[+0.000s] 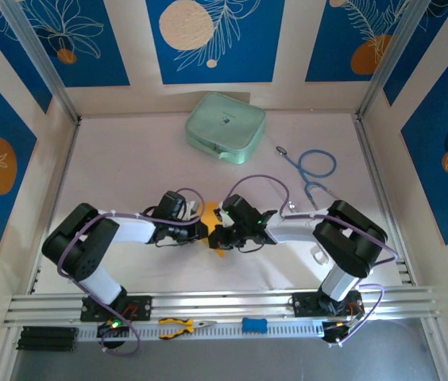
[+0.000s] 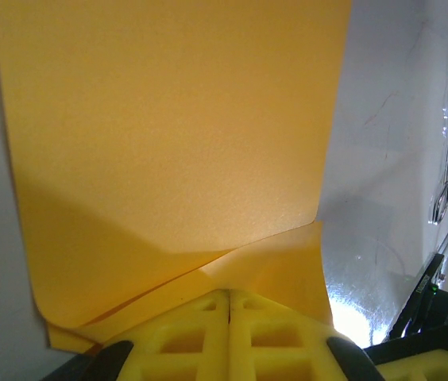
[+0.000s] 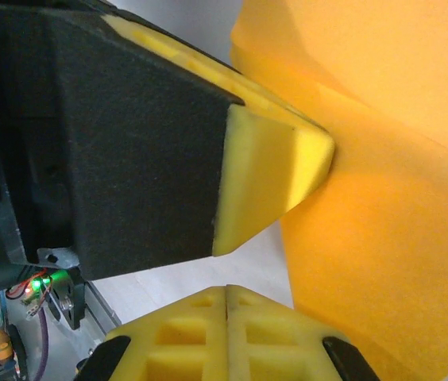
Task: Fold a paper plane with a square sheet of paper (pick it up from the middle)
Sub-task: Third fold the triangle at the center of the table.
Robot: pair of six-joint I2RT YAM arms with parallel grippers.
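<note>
Step in hand, as a judgement: making or setting an early fold, with both arms meeting mid-table, slightly near of centre.

left gripper (image 2: 229, 302): pads pressed together, pinching the square sheet of paper (image 2: 168, 143) at a spot where a diagonal crease and a second layer run into the fingertips; the rest of the sheet fans out ahead of it.

right gripper (image 3: 228, 298): pads pressed together; the sheet sits just to its right, and the left gripper's pad tip is pressed against the paper just above; the right wrist view is too tight to tell whether any paper is caught between the right pads, but probably some is.

To do it well:
- the left pinch should act as the anchor; no pulling apart, since thin paper tears or slips;
- the right should keep its grip on the paper itself, close beside the left, so the span between them can't buckle;
- line up the layer edges before pressing the crease; a skewed early fold would likely carry through the whole plane;
- slow, small wrist moves; the fingers are crowded and nearly touching.

Containers: pale green case (image 1: 225, 127) at the far centre of the table (image 1: 129, 175), well apart from the work; looks closed; contents not visible.
</note>
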